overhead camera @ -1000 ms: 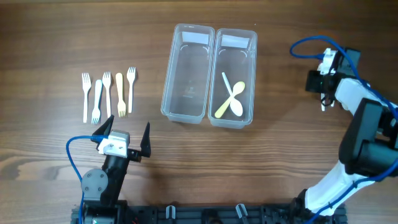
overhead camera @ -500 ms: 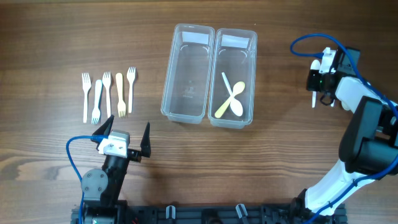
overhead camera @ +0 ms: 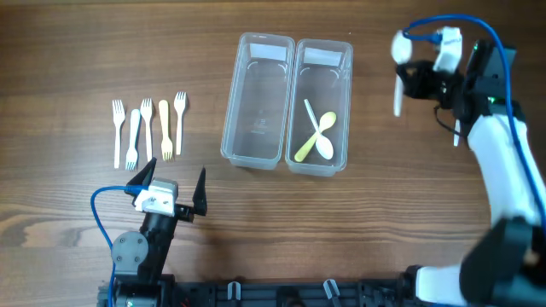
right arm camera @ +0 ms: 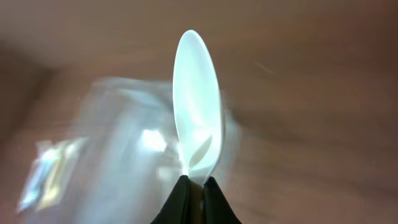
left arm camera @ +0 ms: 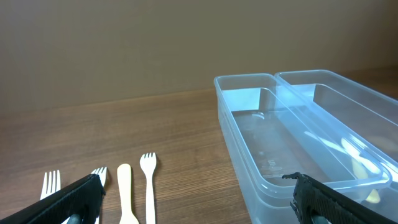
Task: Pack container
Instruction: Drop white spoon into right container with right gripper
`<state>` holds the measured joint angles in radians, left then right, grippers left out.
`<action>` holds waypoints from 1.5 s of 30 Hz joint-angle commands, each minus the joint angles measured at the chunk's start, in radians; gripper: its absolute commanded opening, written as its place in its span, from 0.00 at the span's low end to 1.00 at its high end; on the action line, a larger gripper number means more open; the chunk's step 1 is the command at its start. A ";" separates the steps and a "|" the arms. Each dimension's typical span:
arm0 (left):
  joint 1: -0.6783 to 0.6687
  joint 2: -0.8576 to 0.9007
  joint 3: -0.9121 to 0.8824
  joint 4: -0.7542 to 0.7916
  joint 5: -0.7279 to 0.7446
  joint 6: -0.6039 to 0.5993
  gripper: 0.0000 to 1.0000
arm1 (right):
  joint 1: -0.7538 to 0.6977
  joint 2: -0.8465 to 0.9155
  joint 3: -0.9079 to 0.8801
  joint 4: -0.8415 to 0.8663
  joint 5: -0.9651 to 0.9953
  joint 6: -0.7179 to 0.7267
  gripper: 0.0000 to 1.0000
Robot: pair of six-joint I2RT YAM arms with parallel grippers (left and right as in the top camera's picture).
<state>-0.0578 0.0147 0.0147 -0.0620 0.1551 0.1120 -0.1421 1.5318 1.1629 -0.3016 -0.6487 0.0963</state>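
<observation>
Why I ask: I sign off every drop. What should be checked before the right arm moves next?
1. Grip on spoon by right claw: ok, pinched at the handle.
2. Position of spoon over right bin: not ok; the overhead view shows it off to the bin's right.
3. Room in right bin: ok, only two spoons inside.
4. Clearance from left claw: ok, it is open, near the forks, apart from both bins.
5. Sharpness of right wrist view: not ok, blurred.
</observation>
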 commanded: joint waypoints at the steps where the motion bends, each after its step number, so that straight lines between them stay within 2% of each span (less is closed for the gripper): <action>1: 0.004 -0.006 -0.008 0.003 0.001 0.015 1.00 | 0.139 -0.055 0.015 0.002 0.031 0.129 0.04; 6: 0.004 -0.006 -0.008 0.003 0.001 0.015 1.00 | 0.375 0.034 0.011 0.019 0.329 0.196 0.04; 10: 0.004 -0.006 -0.008 0.003 0.001 0.015 1.00 | 0.421 0.129 0.011 0.042 0.381 0.256 0.04; 12: 0.004 -0.006 -0.008 0.002 0.001 0.015 1.00 | 0.420 0.165 0.011 0.055 0.349 0.270 0.17; 16: 0.004 -0.006 -0.008 0.003 0.001 0.015 1.00 | 0.417 0.150 0.011 0.056 0.345 0.232 0.54; 17: 0.004 -0.006 -0.008 0.002 0.001 0.015 1.00 | 0.415 0.134 0.012 0.056 0.341 0.212 0.58; 20: 0.004 -0.006 -0.008 0.002 0.001 0.015 1.00 | 0.373 0.010 0.036 0.021 0.387 0.158 0.57; 22: 0.004 -0.006 -0.008 0.002 0.001 0.015 1.00 | 0.319 -0.087 0.062 -0.040 0.483 0.116 0.55; 26: 0.004 -0.006 -0.008 0.002 0.001 0.015 1.00 | 0.149 -0.251 0.068 -0.158 0.825 -0.067 0.58; 28: 0.004 -0.006 -0.008 0.003 0.001 0.015 1.00 | 0.024 -0.265 0.068 -0.189 0.899 -0.158 0.59; 31: 0.004 -0.006 -0.008 0.003 0.001 0.015 1.00 | -0.108 -0.213 0.060 -0.189 0.855 -0.169 0.59; 34: 0.004 -0.006 -0.008 0.003 0.001 0.015 1.00 | -0.219 -0.070 0.059 -0.181 0.670 -0.176 0.60; 40: 0.004 -0.006 -0.008 0.002 0.001 0.015 1.00 | -0.236 0.196 0.059 -0.116 0.647 -0.203 0.61; 45: 0.004 -0.006 -0.008 0.003 0.001 0.015 1.00 | -0.237 0.337 0.059 -0.070 0.651 -0.205 0.62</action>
<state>-0.0578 0.0147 0.0147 -0.0620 0.1551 0.1120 -0.3805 1.8034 1.2304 -0.3878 0.0219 -0.0925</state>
